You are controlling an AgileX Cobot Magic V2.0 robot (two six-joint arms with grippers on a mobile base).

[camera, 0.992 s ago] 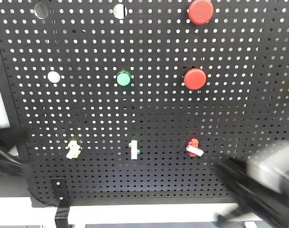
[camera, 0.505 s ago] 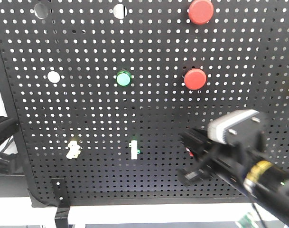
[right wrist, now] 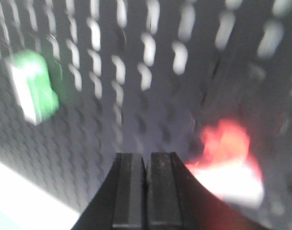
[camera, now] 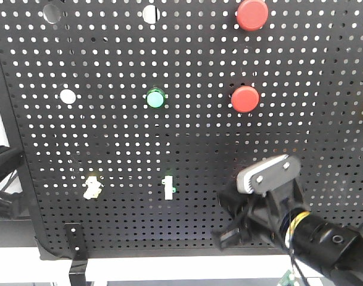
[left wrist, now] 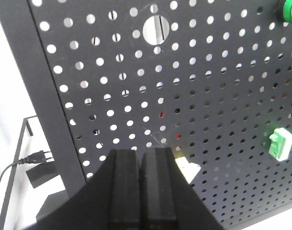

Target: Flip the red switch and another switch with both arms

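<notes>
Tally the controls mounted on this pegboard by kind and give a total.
Red push-buttons: 2
Green push-button: 1
Toggle switches: 3, namely yellow-based switch, green-based switch, red-based switch
Total: 6

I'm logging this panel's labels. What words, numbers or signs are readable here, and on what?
None can be read: no text shows on the pegboard, the lower red push-button, the pale yellow switch or the camera block. The red switch is too blurred to tell.
</notes>
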